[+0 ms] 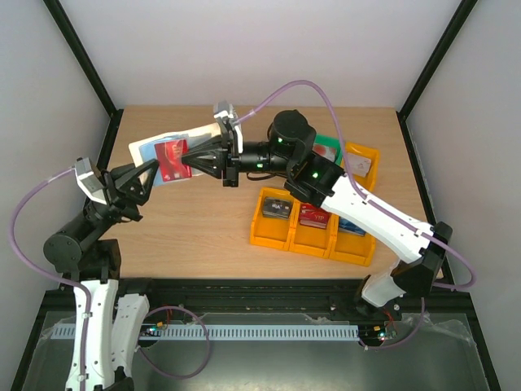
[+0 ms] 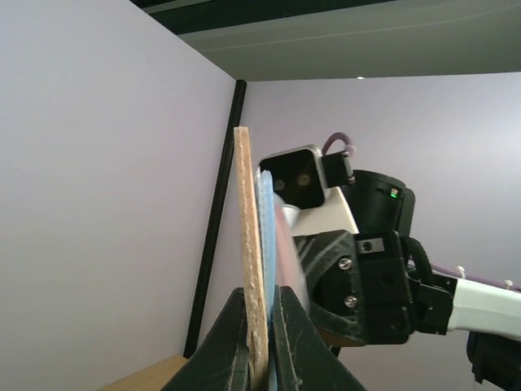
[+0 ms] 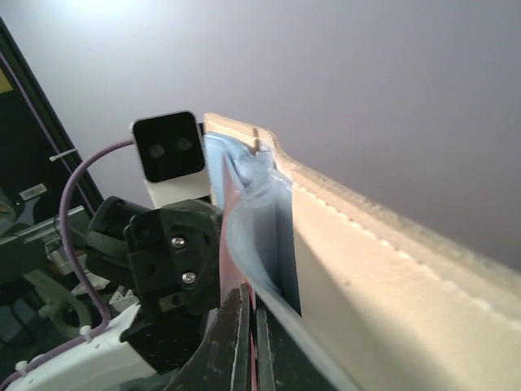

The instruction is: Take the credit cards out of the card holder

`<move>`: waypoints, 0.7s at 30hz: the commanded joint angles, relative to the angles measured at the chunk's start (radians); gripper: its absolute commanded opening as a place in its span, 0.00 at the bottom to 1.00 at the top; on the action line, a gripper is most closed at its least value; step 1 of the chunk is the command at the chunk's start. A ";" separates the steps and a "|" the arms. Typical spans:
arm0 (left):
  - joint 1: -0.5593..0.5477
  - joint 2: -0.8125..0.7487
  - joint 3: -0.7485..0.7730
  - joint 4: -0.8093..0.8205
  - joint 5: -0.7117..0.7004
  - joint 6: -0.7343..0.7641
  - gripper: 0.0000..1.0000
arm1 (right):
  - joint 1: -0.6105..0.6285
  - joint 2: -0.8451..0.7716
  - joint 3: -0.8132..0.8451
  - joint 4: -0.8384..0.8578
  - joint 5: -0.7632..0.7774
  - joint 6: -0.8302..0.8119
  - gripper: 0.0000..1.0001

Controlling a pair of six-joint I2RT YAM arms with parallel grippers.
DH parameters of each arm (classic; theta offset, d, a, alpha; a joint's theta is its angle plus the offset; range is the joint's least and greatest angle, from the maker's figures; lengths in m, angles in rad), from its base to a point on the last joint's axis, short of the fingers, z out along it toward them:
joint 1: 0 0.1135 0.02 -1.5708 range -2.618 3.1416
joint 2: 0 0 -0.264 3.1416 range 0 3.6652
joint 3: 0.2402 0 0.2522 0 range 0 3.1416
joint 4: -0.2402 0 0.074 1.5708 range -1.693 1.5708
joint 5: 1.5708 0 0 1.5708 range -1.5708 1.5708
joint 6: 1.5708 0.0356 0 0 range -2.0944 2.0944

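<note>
We see the card holder [image 1: 151,147] held up off the wooden table [image 1: 195,232] at its far left, spread open, with its blue-grey pocketed side facing the right arm. The left gripper [image 1: 153,169] reaches in from the left, and its jaws are pinched tight on the holder's pale beige edge. In the left wrist view, both fingers [image 2: 236,346] press against that beige panel [image 2: 244,244], which stands edge-on and upright.

The right gripper [image 1: 186,160] comes in from the right, its jaws closed down to a narrow slit on the near edge of 1 red credit card [image 1: 171,160]. In the right wrist view, this card shows only as a thin reddish strip [image 3: 231,236] lying against the blue-grey pocket [image 3: 264,220], partly inside it.

To the right, well apart from the holder, yellow bins [image 1: 267,236] sit on the table with more cards lying inside them.
</note>
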 commanded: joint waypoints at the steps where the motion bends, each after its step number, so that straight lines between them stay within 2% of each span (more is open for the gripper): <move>1: 0.003 0.000 -0.021 -0.008 0.015 0.003 0.02 | 0.017 -0.026 0.001 0.063 -0.076 -0.009 0.02; 10: 0.003 -0.009 -0.026 -0.040 -0.002 0.002 0.02 | -0.057 -0.123 -0.098 0.042 -0.033 -0.033 0.02; 21: 0.010 -0.017 -0.027 -0.076 -0.046 0.011 0.02 | -0.139 -0.179 -0.092 -0.161 -0.007 -0.140 0.01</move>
